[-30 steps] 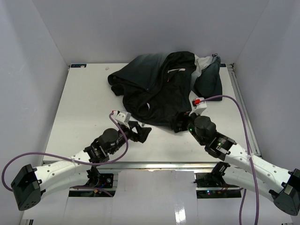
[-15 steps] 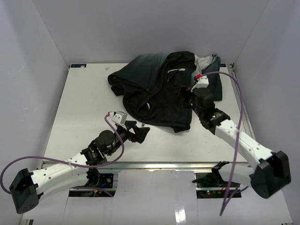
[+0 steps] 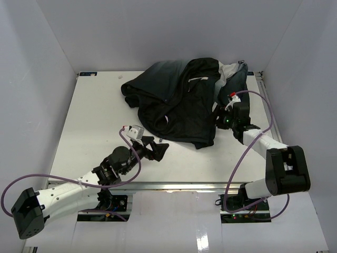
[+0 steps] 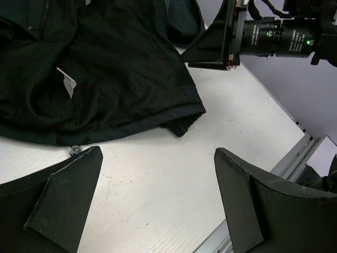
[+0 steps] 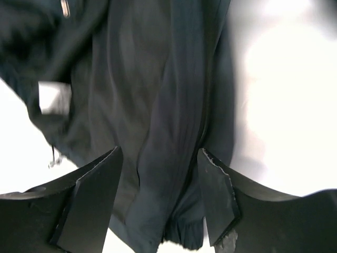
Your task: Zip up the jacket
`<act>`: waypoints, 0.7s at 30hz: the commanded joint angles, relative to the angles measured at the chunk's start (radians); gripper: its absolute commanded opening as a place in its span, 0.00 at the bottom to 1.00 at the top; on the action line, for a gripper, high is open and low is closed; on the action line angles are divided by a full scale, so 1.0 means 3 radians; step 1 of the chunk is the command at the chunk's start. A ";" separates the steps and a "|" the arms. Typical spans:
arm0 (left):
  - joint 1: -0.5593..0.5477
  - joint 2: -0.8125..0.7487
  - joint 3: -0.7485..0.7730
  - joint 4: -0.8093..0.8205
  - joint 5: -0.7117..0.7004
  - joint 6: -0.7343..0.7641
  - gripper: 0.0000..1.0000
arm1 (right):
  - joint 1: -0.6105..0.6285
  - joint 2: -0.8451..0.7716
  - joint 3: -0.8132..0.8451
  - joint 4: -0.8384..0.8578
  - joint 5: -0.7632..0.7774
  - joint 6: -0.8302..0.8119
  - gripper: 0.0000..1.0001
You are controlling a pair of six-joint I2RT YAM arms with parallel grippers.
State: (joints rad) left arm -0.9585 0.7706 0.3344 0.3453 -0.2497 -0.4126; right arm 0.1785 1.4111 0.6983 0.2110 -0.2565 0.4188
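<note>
The dark jacket (image 3: 179, 100) lies crumpled at the back right of the white table, with a grey inner panel (image 3: 227, 71) showing at its far right. My right gripper (image 3: 218, 119) hovers at its right front edge. In the right wrist view its jaws stand apart either side of a long fold of the jacket (image 5: 168, 105), near the gathered hem (image 5: 184, 232); the right gripper (image 5: 158, 184) is open. My left gripper (image 3: 158, 149) is open over bare table just in front of the jacket's hem (image 4: 131, 124). Between the left gripper's (image 4: 158, 184) fingers is nothing.
A white label (image 4: 67, 81) shows on the jacket's lining. White walls close in the table (image 3: 95, 121) on three sides. A metal rail (image 3: 271, 116) runs along its right edge and another along the front (image 4: 295, 158). The right arm (image 4: 274, 37) hangs close above the jacket.
My right gripper swung from the jacket's front hem up along its right edge, then came back down a little, and its jaws have narrowed. The left gripper edged slightly forward, still open.
</note>
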 commanded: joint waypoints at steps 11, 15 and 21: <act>0.0004 0.0192 0.0056 0.0010 -0.0057 0.0020 0.98 | 0.0024 -0.0090 -0.0569 0.0815 -0.0307 0.0205 0.58; 0.0004 0.0141 0.0049 0.0015 -0.0034 0.0013 0.98 | 0.0024 0.0031 -0.0543 0.0880 -0.0385 0.0191 0.60; 0.0004 0.0136 0.0046 0.0019 -0.0014 0.0010 0.98 | 0.0021 0.0139 -0.0525 0.0932 -0.0398 0.0189 0.76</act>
State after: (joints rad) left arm -0.9585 0.8261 0.3347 0.3447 -0.2543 -0.4114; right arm 0.1847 1.4318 0.5343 0.4271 -0.3576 0.4728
